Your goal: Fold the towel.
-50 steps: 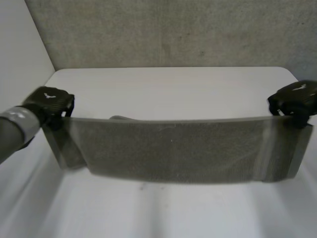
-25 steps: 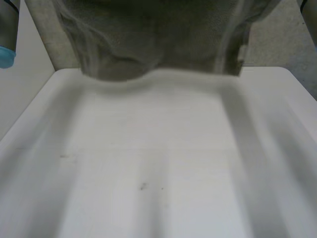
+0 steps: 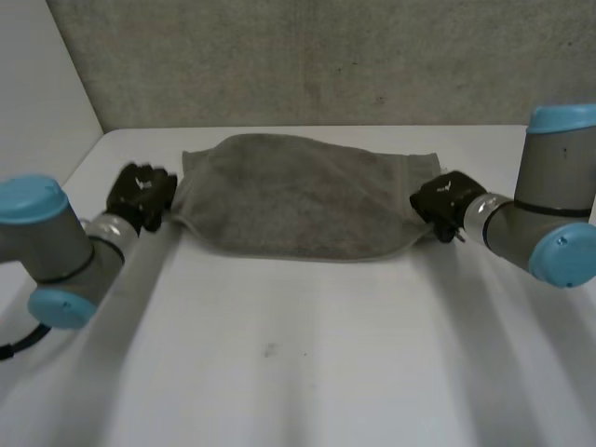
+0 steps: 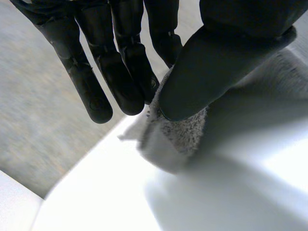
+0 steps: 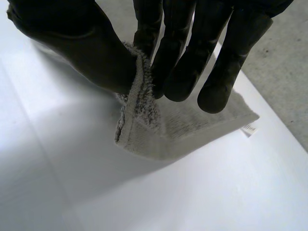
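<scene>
1. The towel [image 3: 298, 200] lies spread on the table [image 3: 279, 363], slack between the two hands. Its long side runs from one hand to the other.
2. The left hand [image 3: 140, 194] is at the towel's left end. Its wrist view shows the thumb pressing a corner of the cloth against nearly straight fingers, so this hand pinches the towel. The corner sits right at the fingertips, and the cloth rises from the table into the grip.
3. The right hand [image 3: 445, 198] is at the towel's right end. Its wrist view shows the thumb on one side of the hemmed edge and the fingers on the other, so this hand pinches the towel too. The edge stands up between them, and the rest of the cloth lies flat on the table beyond the fingertips.
4. A small white tag [image 5: 249, 129] sticks out from the towel's corner, past the right hand's fingertips. The marks on it are too small to read.
5. The left arm [image 3: 47, 242] and the right arm [image 3: 549, 219] are grey with light-blue caps. Both come in low over the table, each behind its own hand.
6. A grey wall [image 3: 326, 56] stands beyond the hands, at the table's far edge.
</scene>
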